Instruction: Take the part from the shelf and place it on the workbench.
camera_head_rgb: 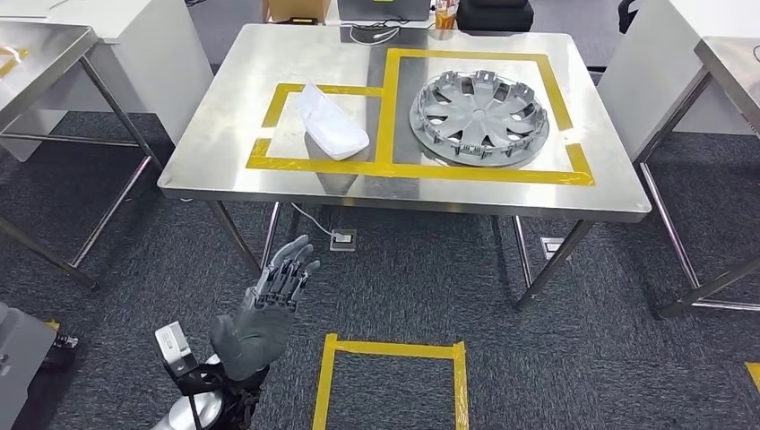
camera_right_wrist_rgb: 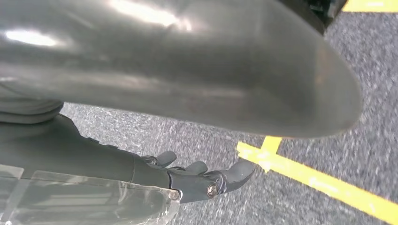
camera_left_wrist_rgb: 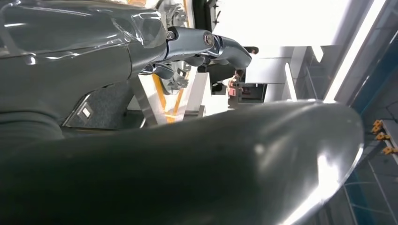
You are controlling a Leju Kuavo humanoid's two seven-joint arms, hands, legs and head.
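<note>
**Parts on the workbench, both hands empty**

The workbench [camera_head_rgb: 269,98] stands ahead on grey carpet [camera_head_rgb: 430,278], marked with yellow tape [camera_head_rgb: 387,107]. A silver wheel cover [camera_head_rgb: 479,116] lies in the larger taped box; a white part [camera_head_rgb: 330,122] lies in the smaller box beside it. The left hand [camera_head_rgb: 269,309] is raised before the bench, fingers spread, holding nothing. The right hand [camera_right_wrist_rgb: 187,180] hangs over carpet, fingers loosely extended, empty.

Steel workbench [camera_head_rgb: 269,193] ahead of the raised left hand [camera_head_rgb: 260,322], marked with yellow tape [camera_head_rgb: 421,170]. White part [camera_head_rgb: 330,124] lies in the box nearer the hand's side; silver wheel cover [camera_head_rgb: 479,116] lies in the farther box, well apart
</note>
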